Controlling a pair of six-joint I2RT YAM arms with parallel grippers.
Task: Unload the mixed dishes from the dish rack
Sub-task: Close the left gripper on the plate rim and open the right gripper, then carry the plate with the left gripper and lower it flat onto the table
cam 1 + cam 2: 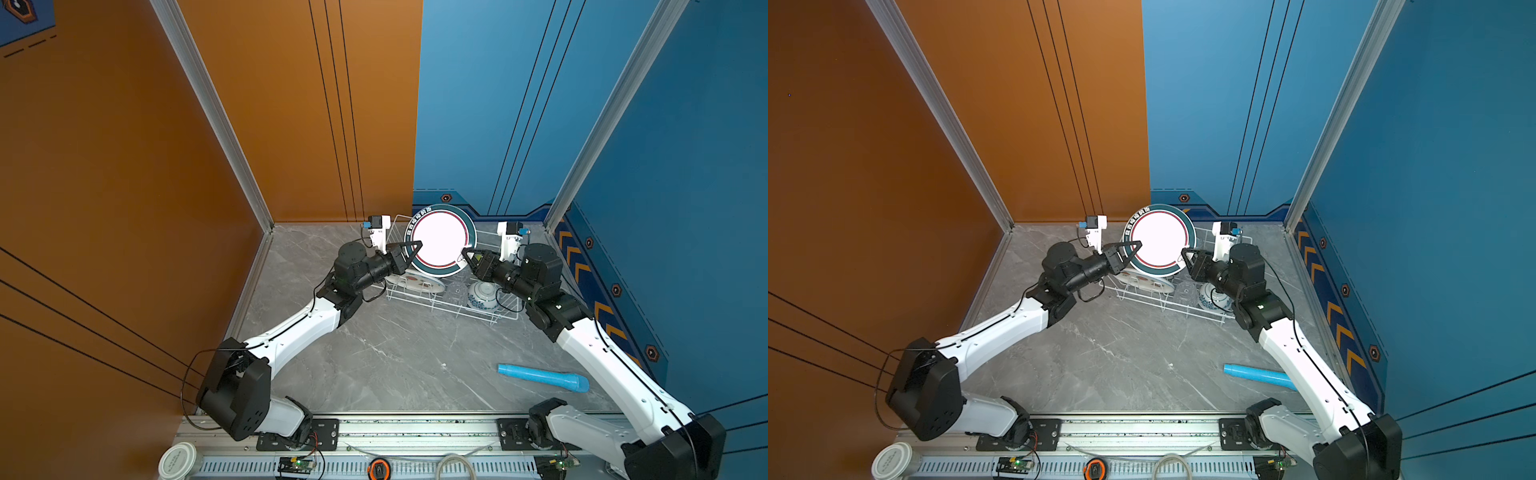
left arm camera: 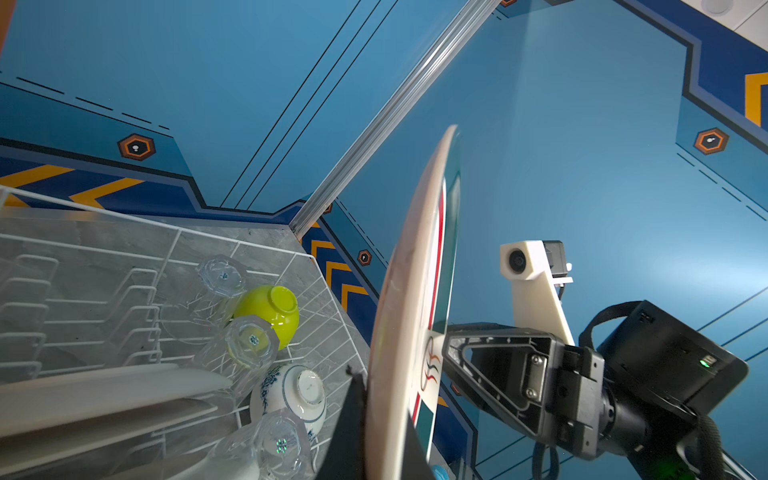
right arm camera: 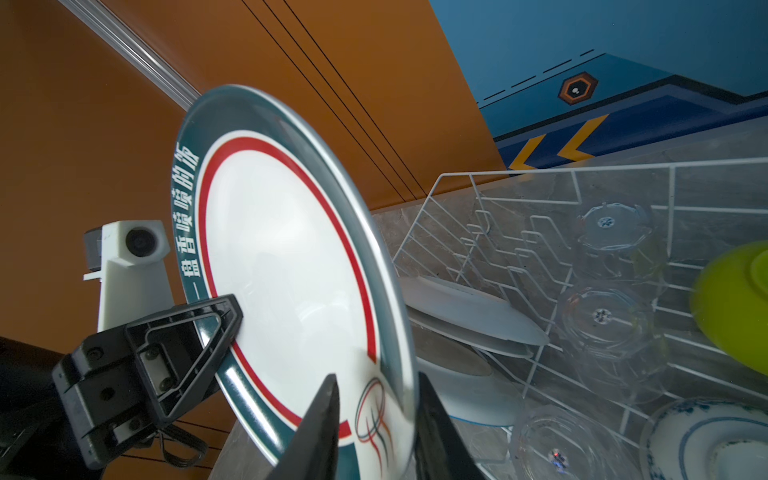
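Above the white wire dish rack (image 1: 419,297), the round white plate with a dark teal rim and a thin red ring (image 1: 440,239) stands on edge in the air, glossy, hard and thin-lipped, its left rim clamped in the black, triangular-tipped left gripper (image 1: 415,247). Opposite, the right gripper (image 3: 378,415) has its jaws apart, straddling the rim without pressing it. So one narrow pinch on slick glaze probably carries the whole disc; it could pivot or slide out and drop onto the clear faceted glass cups (image 2: 249,345), the lime-green bowl (image 2: 270,311) and the small white-and-blue patterned bowl (image 2: 295,390) lying in the rack below, chipping something brittle. A careless swing could also knock the rim against the parted right jaws or the rack's stiff wire sides
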